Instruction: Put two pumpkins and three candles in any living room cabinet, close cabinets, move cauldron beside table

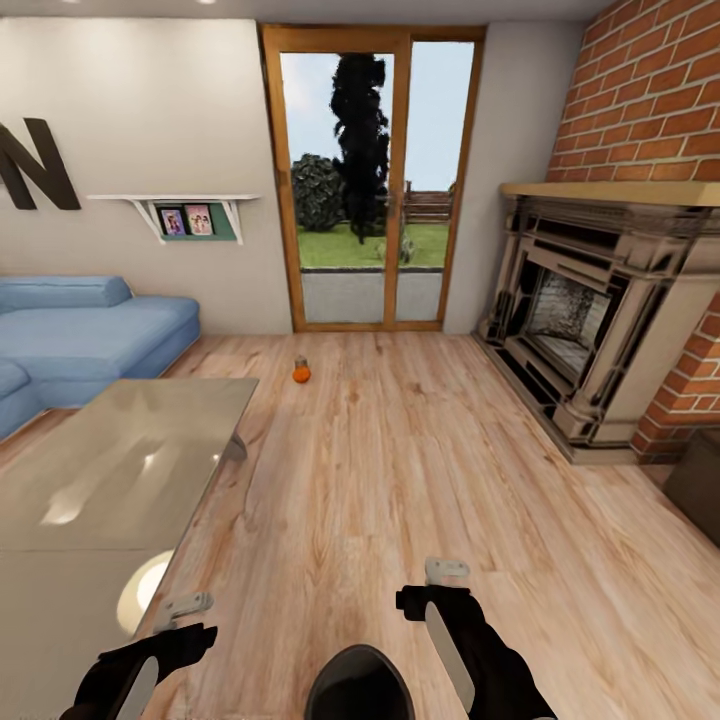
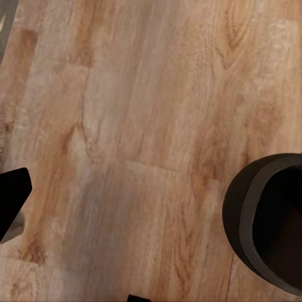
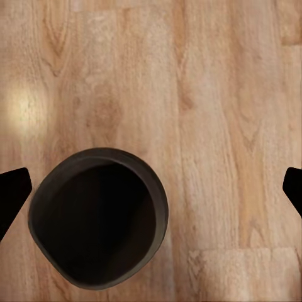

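Note:
One small orange pumpkin (image 1: 300,372) lies on the wood floor well ahead, in front of the glass door. The grey glossy table (image 1: 120,470) stands at the left. A dark round cauldron (image 1: 358,685) sits on the floor right below me, between my arms; its open mouth shows in the left wrist view (image 2: 270,220) and the right wrist view (image 3: 97,217). My left gripper (image 1: 185,605) hovers by the table's corner, open and empty. My right gripper (image 1: 447,572) hangs over bare floor, its fingertips (image 3: 12,195) spread wide with nothing between them. No candles or second pumpkin are in view.
A blue sofa (image 1: 90,335) lies beyond the table at the left. A brick fireplace (image 1: 590,310) lines the right wall, with a dark box-like unit (image 1: 700,485) at the right edge. Wood floor (image 1: 420,450) stretches from me to the door.

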